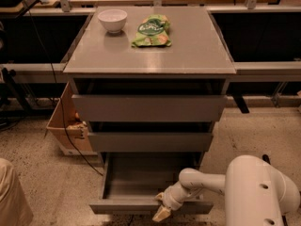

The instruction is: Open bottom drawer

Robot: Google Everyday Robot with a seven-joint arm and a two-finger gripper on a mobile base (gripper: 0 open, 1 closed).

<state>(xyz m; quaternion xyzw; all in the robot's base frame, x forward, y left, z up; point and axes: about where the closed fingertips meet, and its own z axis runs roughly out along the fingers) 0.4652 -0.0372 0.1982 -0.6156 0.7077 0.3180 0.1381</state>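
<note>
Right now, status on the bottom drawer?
Gripper at front edge of bottom drawer, right of centre. Drawer pulled well out, interior showing. Cardboard box beside the cabinet, off the drawer's path.

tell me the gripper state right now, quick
Gripper: low at the front edge of the pulled-out bottom drawer; partly open.
</note>
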